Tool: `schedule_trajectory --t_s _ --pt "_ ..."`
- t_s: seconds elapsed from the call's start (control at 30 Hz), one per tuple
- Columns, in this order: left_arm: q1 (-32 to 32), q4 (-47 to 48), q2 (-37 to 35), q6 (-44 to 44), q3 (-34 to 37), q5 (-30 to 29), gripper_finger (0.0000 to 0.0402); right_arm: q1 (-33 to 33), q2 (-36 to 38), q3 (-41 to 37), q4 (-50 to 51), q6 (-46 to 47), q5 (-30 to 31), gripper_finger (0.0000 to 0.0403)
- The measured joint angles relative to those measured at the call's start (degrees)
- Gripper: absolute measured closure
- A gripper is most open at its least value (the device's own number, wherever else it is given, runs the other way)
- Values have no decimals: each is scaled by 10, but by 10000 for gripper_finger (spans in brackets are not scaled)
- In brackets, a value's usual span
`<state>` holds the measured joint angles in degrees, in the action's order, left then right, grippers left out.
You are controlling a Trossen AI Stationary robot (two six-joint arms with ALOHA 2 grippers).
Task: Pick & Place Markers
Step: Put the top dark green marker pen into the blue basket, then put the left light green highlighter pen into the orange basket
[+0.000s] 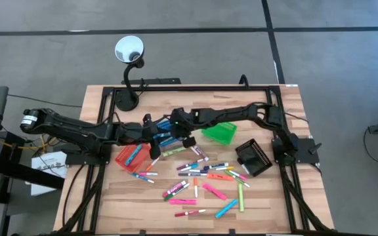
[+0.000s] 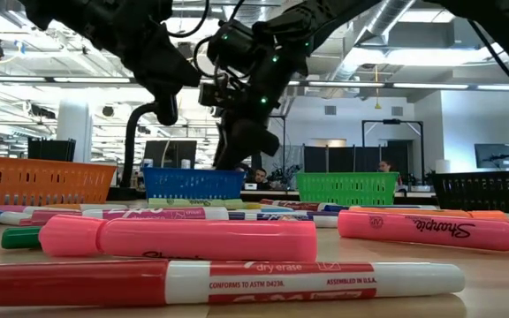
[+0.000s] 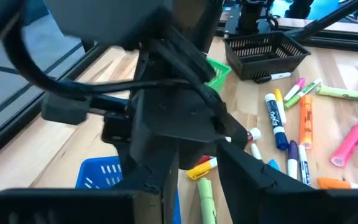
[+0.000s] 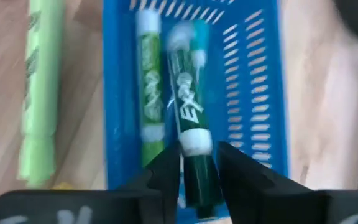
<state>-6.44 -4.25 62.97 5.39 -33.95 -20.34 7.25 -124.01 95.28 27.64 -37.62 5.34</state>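
Green marker [image 4: 194,149] sits between the right claw's [image 4: 199,163] parted fingers — over the blue basket [image 4: 253,93].

You are in an open-plan office or lab. Exposed ceiling ducts [image 2: 396,22] and strip lights hang above rows of monitors [image 2: 493,155], with people seated beyond the wooden table [image 1: 110,203].
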Motion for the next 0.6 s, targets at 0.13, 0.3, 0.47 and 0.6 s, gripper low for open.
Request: schedule_trajectory --t_s 0.13,0.3,0.47,0.6 --pt "0 0 1 0 0 0 295 -1 0 0 3 1 2 271" --pt "0 -1 1 0 0 0 295 -19 27 0 36 20 31 242" --pt "0 -1 13 0 0 33 295 -46 107 0 131 53 66 235" --pt "0 -2 33 0 0 38 295 -49 184 -7 171 146 32 241"
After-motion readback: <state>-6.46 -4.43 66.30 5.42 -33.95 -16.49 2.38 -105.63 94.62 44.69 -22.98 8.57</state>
